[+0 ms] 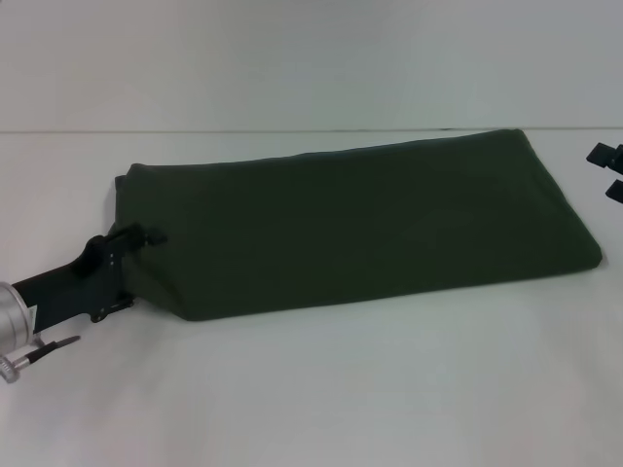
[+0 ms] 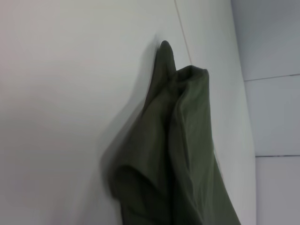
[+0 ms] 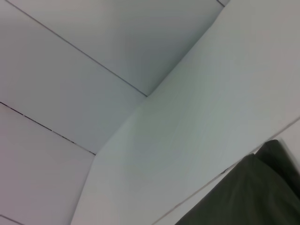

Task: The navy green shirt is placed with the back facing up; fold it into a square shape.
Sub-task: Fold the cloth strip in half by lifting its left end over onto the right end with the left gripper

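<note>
Head view showed the navy green shirt point(image 1: 360, 224) folded into a long band across the white table point(image 1: 321, 389). At its left end the left gripper point(image 1: 131, 255) pinched bunched cloth; soft, limp fabric, best grabbed at corners. Off its right end, the right gripper point(image 1: 608, 170) fingers' spread was wide.

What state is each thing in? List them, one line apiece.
navy green shirt: folded into a long band across the table, plain side up, left end bunched.
left gripper: at the shirt's left end, against the fabric.
right gripper: at the right edge, off the shirt.
table: white, bearing the shirt.
</note>
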You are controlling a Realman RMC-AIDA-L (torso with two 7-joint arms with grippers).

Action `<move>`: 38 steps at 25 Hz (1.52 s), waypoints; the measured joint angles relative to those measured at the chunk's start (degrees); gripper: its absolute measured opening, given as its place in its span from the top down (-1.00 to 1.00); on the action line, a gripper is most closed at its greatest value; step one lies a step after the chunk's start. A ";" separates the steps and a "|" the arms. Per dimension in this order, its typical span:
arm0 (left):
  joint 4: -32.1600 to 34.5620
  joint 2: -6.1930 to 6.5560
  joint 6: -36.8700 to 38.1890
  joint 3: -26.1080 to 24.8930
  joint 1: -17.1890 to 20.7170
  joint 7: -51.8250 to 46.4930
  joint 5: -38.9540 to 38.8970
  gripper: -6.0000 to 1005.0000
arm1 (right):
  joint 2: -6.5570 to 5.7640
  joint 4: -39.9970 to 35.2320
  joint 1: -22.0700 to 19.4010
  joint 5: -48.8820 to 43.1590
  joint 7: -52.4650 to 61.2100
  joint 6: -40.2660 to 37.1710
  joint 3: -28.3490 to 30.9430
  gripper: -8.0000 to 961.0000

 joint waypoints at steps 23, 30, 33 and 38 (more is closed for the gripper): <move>-0.13 0.03 -0.97 1.03 0.37 -0.69 0.68 -0.12 | -0.05 0.09 -0.51 0.00 0.00 -0.59 0.73 -0.91; -0.16 0.10 -1.04 1.02 0.29 -0.47 0.73 0.50 | -0.13 0.09 -0.58 0.00 0.00 -0.63 0.80 -0.91; -0.09 0.20 -0.70 0.97 0.28 0.23 0.51 0.85 | -0.12 0.09 -0.58 0.00 0.00 -0.63 0.85 -0.91; 0.74 0.18 -0.11 0.55 0.76 3.24 0.30 0.98 | -0.12 0.42 -0.57 0.00 0.00 -0.34 1.48 -0.90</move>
